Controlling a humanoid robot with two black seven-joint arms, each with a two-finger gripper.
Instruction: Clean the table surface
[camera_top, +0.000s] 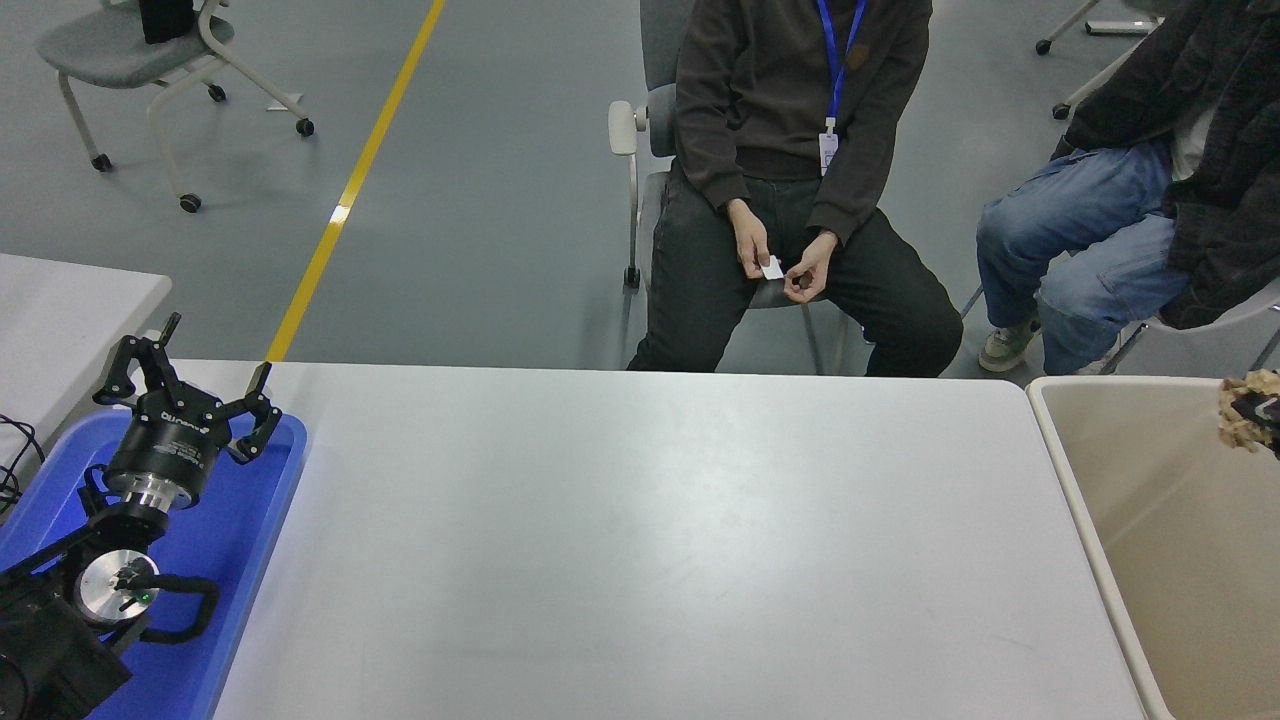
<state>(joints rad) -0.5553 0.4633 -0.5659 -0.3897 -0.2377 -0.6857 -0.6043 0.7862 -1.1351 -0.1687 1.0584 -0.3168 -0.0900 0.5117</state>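
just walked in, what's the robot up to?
The right claw, barely in frame at the right edge, holds a crumpled wad of brown paper over the beige bin beside the table surface. No litter shows on the tabletop. The left claw is parked open over the blue tray. Two people sit on the far side; one fiddles with a small white slip.

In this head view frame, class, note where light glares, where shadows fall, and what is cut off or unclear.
Head view: soft glare patches mid table surface; a blue glow along the blue tray edge; the right end effector and its brown crumpled paper are cropped by the right edge; overall focus is sharp.
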